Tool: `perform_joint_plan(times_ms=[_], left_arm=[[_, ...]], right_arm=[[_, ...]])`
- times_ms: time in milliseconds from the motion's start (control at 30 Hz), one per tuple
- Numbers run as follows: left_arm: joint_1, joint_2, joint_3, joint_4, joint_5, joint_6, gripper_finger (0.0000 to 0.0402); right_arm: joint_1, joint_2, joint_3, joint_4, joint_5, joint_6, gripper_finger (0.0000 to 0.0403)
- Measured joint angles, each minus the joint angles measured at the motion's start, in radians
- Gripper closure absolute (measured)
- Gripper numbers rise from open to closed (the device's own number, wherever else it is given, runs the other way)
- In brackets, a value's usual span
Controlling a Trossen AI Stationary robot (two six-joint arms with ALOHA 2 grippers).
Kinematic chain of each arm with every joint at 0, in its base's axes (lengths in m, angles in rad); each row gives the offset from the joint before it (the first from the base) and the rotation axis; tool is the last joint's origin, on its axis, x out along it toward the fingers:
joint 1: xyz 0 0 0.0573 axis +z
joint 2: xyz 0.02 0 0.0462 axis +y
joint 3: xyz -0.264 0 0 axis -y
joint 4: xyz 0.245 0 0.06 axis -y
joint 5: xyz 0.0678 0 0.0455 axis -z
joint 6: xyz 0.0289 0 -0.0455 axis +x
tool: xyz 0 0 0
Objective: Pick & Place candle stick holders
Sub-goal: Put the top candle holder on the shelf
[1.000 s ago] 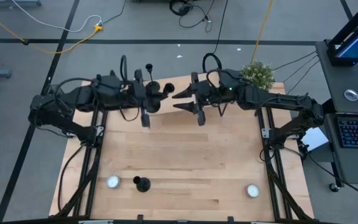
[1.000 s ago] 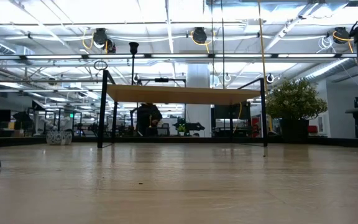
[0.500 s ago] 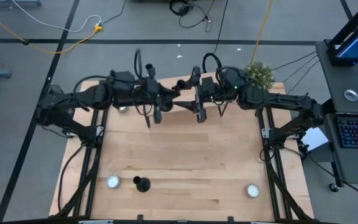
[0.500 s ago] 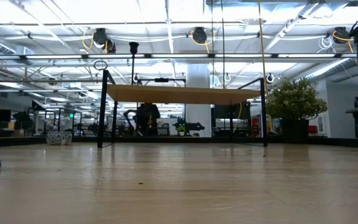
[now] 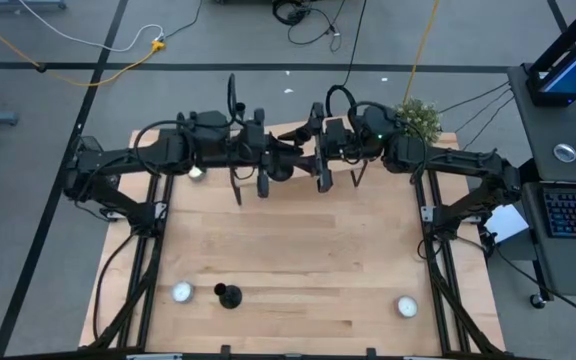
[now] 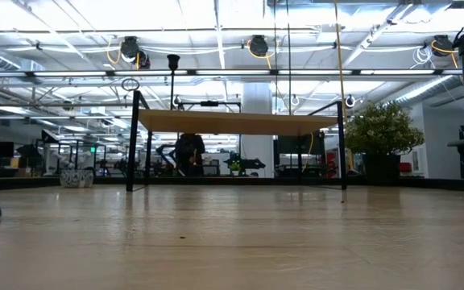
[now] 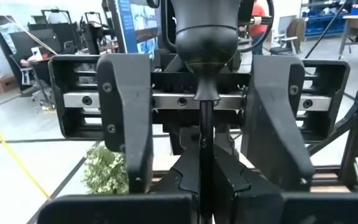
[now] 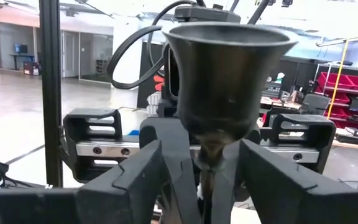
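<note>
Though aloft, one candlestick (image 7: 207, 37) in clenched left tool (image 7: 205, 186), right tool (image 8: 207, 179) agape; second candlestick (image 5: 228, 295) on table (image 5: 318, 250).

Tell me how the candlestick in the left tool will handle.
Probably stiff: the candlestick looks like black metal, its thin stem straight in the shut left tool. Likely slippery: the cup is glossy, and a round stem could pivot. Possibly top-heavy: wide cup, thin stem.

Both arms reach inward, wrists facing; left gripper (image 5: 280, 160) fingers (image 7: 185, 180) clamped together; right gripper (image 5: 298, 160) fingers (image 8: 160, 174) parted.
</note>
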Motion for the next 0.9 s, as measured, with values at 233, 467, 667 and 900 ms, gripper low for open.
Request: perform_joint_plan(times_ms=[233,467,667,900], left_arm=[[0.006,0.000,0.000,0.005,0.001,-0.003,0.0392],[0.012,0.000,-0.001,0.004,0.001,-0.005,0.0392],[0.039,0.000,-0.001,0.003,0.025,-0.022,0.0392],[0.073,-0.002,-0.002,0.001,0.057,-0.033,0.0392]], right_arm=[[-0.001,-0.001,0.000,0.004,0.001,0.001,0.0252],[-0.013,-0.001,0.001,0.004,0.001,-0.001,0.0307],[-0.033,-0.001,0.001,0.001,0.003,0.003,0.0374],[-0.048,-0.001,0.001,-0.005,0.023,0.031,0.0385]])
